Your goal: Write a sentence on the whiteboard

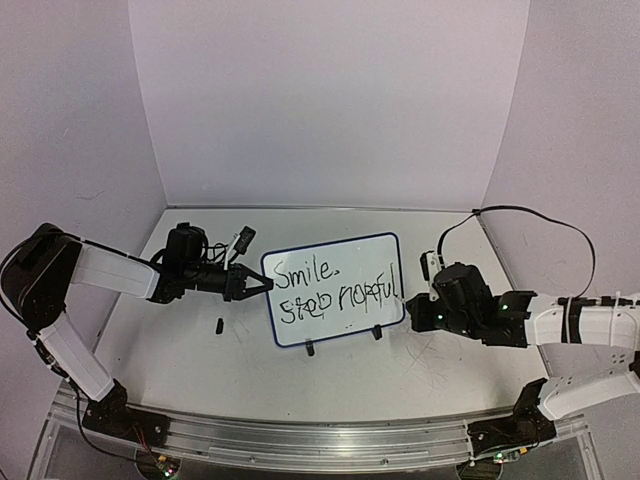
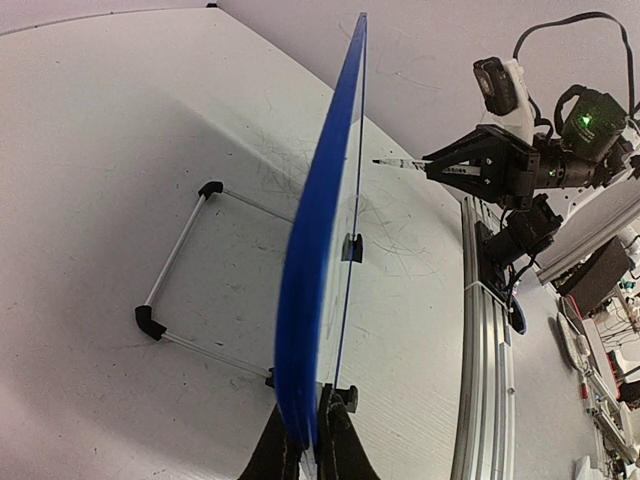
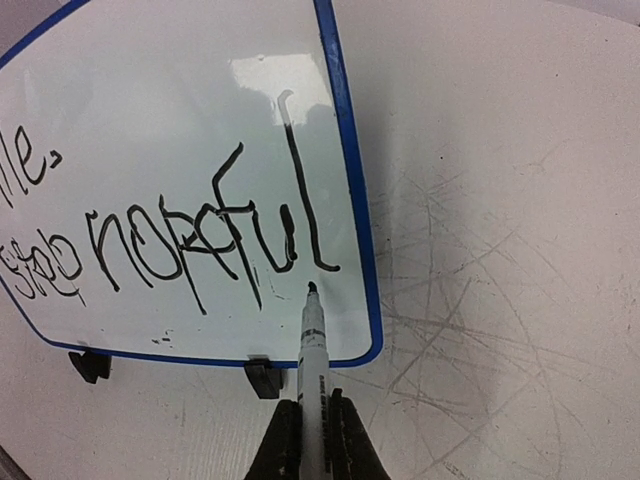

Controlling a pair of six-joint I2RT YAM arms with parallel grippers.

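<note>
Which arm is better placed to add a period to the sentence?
Probably right: the right gripper holds the marker, tip by the end of the sentence; the left gripper clamps the whiteboard edge.

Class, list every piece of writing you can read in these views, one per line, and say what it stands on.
"Smile.": upper line of the sentence, in black on the whiteboard.
"Stop hopeful": lower line, same board; the h looks like an n.
Print on the marker barrel: too blurred to read.
</note>
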